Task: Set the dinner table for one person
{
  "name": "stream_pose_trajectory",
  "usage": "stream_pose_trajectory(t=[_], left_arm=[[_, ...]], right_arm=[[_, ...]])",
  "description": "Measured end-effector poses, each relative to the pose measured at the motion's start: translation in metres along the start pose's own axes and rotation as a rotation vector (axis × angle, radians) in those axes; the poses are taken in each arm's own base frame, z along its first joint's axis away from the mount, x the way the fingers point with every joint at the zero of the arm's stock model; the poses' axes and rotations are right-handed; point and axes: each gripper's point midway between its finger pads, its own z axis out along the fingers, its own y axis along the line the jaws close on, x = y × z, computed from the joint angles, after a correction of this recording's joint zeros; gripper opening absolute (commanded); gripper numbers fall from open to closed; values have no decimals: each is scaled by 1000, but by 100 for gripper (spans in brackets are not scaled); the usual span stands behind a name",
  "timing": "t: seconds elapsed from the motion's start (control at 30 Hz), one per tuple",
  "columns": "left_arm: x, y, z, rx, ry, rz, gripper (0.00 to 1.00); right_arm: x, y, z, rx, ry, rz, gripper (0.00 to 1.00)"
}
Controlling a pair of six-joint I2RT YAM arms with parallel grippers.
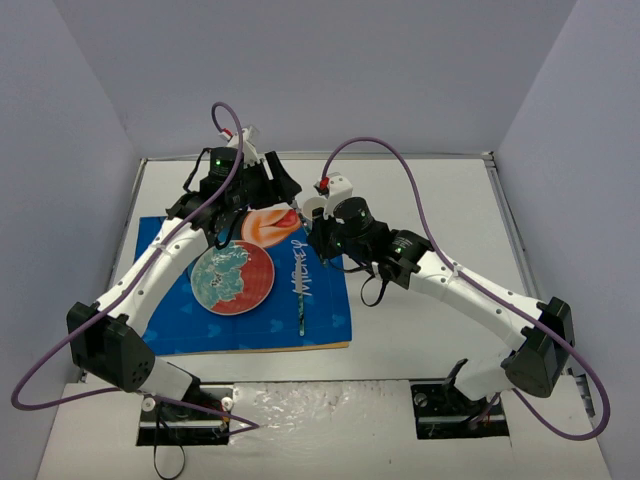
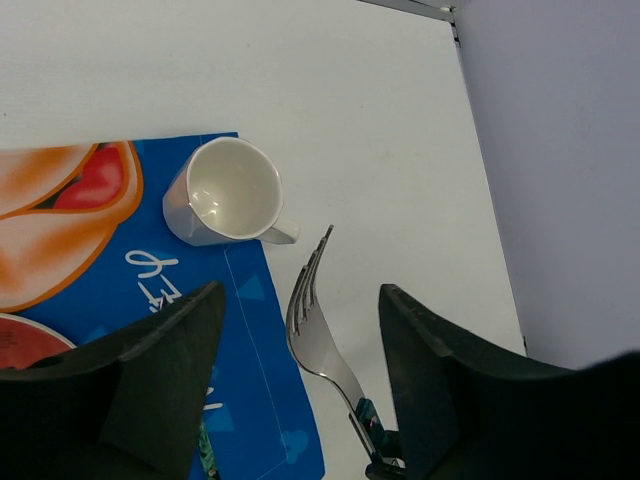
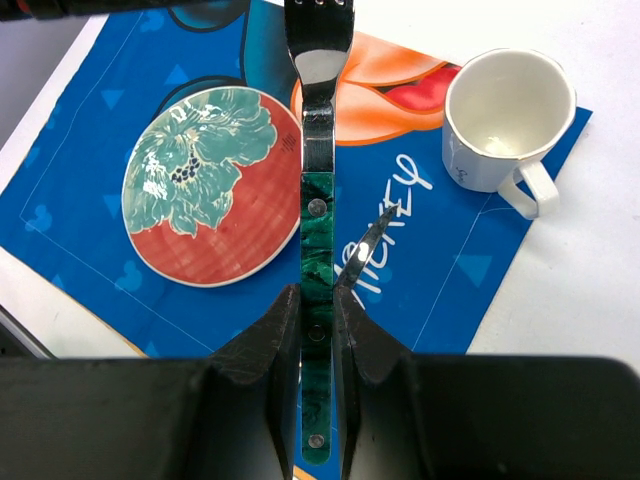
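Your right end effector [image 3: 318, 300] is closed tight on the green handle of a fork [image 3: 318, 190], with the tines pointing away from the wrist. The fork is over the right part of the blue Mickey Mouse placemat [image 3: 90, 140]; you cannot tell whether it touches anything. Your left end effector [image 2: 300, 295] has its fingers spread well apart and holds nothing. It hovers over the placemat's far right corner, where a white cup [image 2: 230, 190] stands mouth up, its handle reaching past the mat's edge. A red plate with a green floral pattern [image 1: 232, 278] lies in the middle of the placemat. A knife [image 1: 303, 300] lies on the mat just to the plate's right. The placemat lies on the left half of the dinner table [image 1: 440, 200], toward its near edge.
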Motion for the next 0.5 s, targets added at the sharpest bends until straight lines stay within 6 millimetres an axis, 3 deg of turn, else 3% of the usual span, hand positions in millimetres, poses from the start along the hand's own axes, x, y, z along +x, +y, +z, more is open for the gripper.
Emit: stream_pose_trajectory(t=[0.3,0.5], left_arm=[[-1,1,0,-2,-7,13,30],[-2,3,2,0,-15,34,2]], right_arm=[[8,8,4,-8,18,-14,0],[8,8,4,1,15,-18,0]])
